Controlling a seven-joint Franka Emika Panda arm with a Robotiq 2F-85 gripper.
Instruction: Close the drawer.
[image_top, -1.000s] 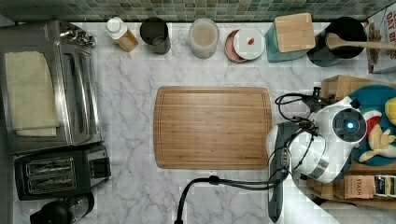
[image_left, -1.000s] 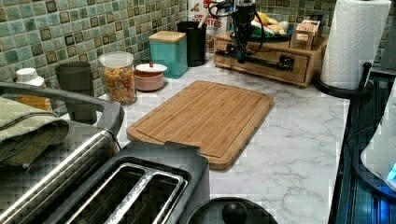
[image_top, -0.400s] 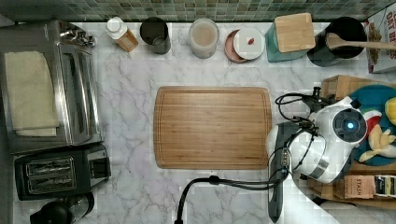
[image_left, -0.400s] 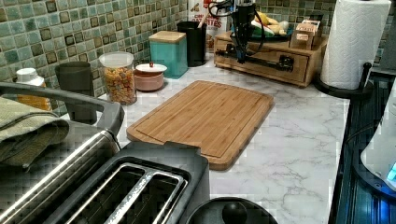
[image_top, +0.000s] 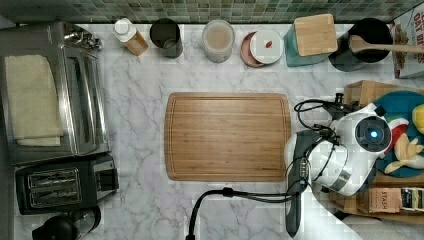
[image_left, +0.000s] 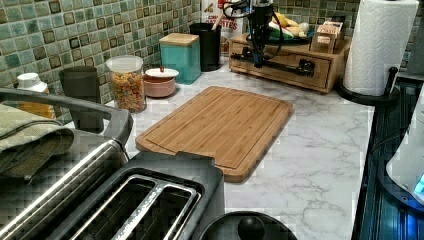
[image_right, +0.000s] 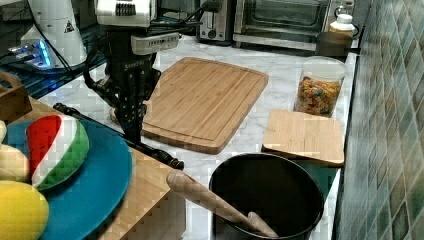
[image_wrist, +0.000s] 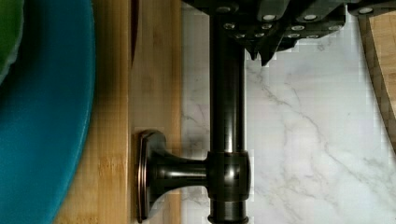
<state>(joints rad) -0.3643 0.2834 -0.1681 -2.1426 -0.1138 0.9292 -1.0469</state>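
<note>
At the upper middle of the left view, the gripper (image_left: 257, 59) is held at the dark bar handle (image_wrist: 227, 116) of the bamboo drawer (image_left: 280, 67), seemingly to push it closed, with its fingers nearly closed.

**Gripper at the drawer's handle bar**

In the left view the gripper (image_left: 258, 59) hung down at the dark handle bar (image_left: 272, 64) of the drawer (image_left: 285, 69), behind the cutting board (image_left: 220, 124). A paper towel roll (image_left: 378, 46) stood at the left view's right.
</note>
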